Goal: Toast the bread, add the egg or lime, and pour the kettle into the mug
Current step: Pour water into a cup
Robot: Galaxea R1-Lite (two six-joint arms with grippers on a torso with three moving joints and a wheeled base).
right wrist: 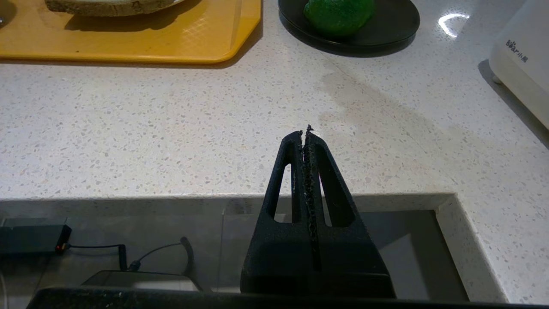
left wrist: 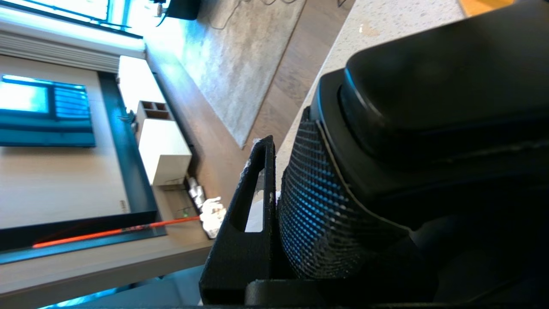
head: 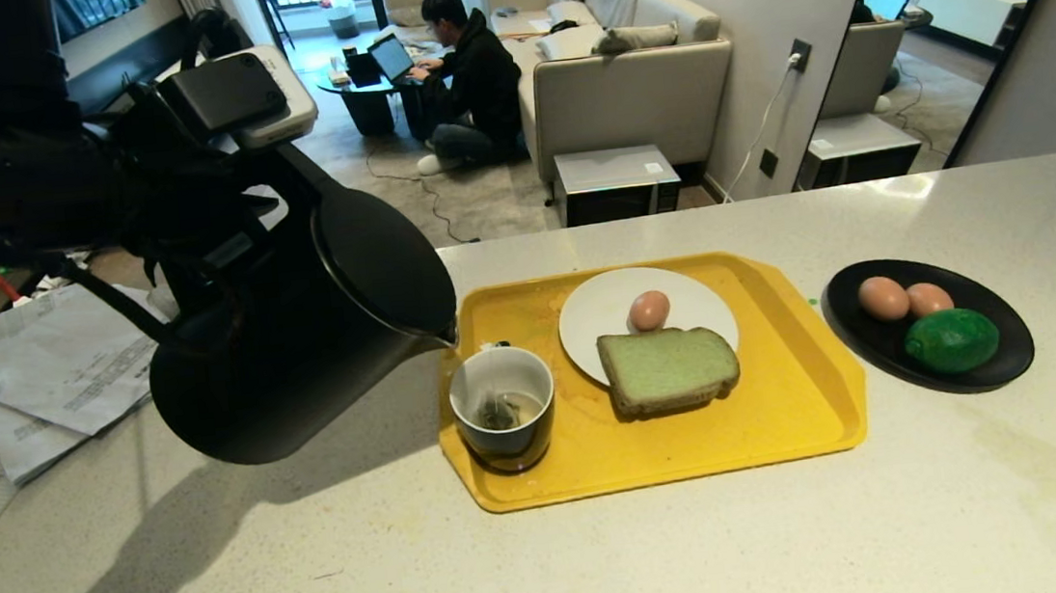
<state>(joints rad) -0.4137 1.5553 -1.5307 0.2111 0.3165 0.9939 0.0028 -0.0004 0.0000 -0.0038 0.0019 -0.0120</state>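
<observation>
My left gripper (head: 192, 267) is shut on the handle (left wrist: 317, 206) of the black kettle (head: 301, 357); one finger (left wrist: 253, 206) shows beside it. The kettle hangs tilted, its spout (head: 448, 336) just above the rim of the dark mug (head: 505, 420). The mug stands on the yellow tray (head: 791, 416) with a tea bag and a little liquid inside. The green bread (head: 669, 368) and one egg (head: 649, 310) lie on a white plate (head: 602, 313). Two eggs (head: 883, 297) and the lime (head: 951, 340) sit on a black plate (head: 1014, 361). My right gripper (right wrist: 305, 131) is shut and empty over the counter's near edge.
Loose papers (head: 60, 371) lie on the counter left of the kettle. A white appliance (right wrist: 523, 56) stands at the far right beyond the black plate. A person sits on the floor by a sofa (head: 624, 84) behind the counter.
</observation>
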